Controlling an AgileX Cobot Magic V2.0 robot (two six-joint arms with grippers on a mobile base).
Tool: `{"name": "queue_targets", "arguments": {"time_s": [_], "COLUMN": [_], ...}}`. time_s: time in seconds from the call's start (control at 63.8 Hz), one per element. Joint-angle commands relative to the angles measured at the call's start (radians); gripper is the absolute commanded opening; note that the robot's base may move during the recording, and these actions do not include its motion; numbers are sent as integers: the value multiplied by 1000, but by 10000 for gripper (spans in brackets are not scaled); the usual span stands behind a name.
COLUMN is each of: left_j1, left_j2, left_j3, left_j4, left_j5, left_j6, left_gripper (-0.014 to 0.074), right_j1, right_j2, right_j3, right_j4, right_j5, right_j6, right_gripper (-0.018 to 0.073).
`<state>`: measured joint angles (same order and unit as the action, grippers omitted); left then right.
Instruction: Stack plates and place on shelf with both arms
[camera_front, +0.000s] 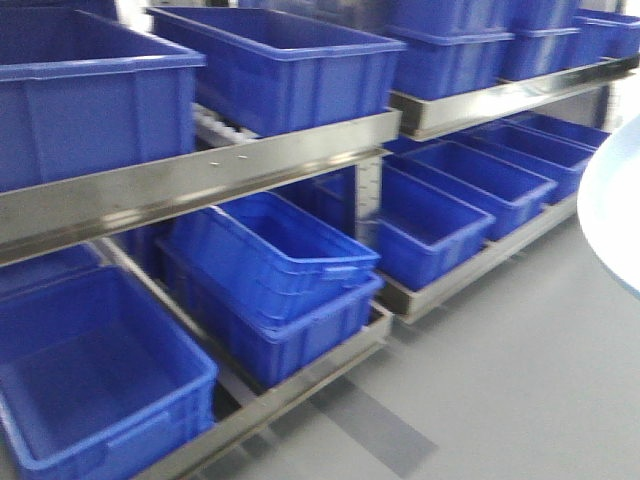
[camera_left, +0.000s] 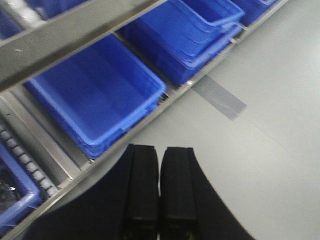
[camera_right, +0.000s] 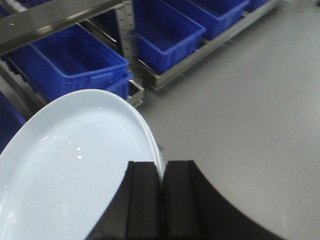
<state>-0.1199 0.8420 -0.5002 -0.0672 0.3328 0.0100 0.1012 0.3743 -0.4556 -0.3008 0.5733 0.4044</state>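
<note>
My right fingers (camera_right: 144, 200) are pinched narrow on the near rim of the plates (camera_right: 75, 165), which sit stacked one in the other and hang in the air over the grey floor (camera_right: 240, 125), in front of the shelf (camera_front: 200, 180) with its blue bins (camera_front: 270, 260). In the front view they show only as a pale curve at the right edge. My left fingers (camera_left: 142, 195) are pressed together with nothing between them, above the floor beside the shelf's lowest level.
</note>
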Motion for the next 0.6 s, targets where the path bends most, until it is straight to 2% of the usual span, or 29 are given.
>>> {"name": "queue_targets", "arguments": {"time_s": [0.0, 0.579], "left_j1": [3, 3], "left_j2": [-5, -5], "left_j3": [-26, -26], "left_j4": [-5, -5], "left_j5": [-79, -79], "left_j6": [-10, -10], "left_gripper": [87, 86], "right_j1": [-8, -8], "right_j2": [3, 3], "right_j3": [-31, -31], "right_j4": [-11, -11], "right_j5": [-91, -91], "right_j6": [-2, -2], "right_gripper": [28, 28]}}
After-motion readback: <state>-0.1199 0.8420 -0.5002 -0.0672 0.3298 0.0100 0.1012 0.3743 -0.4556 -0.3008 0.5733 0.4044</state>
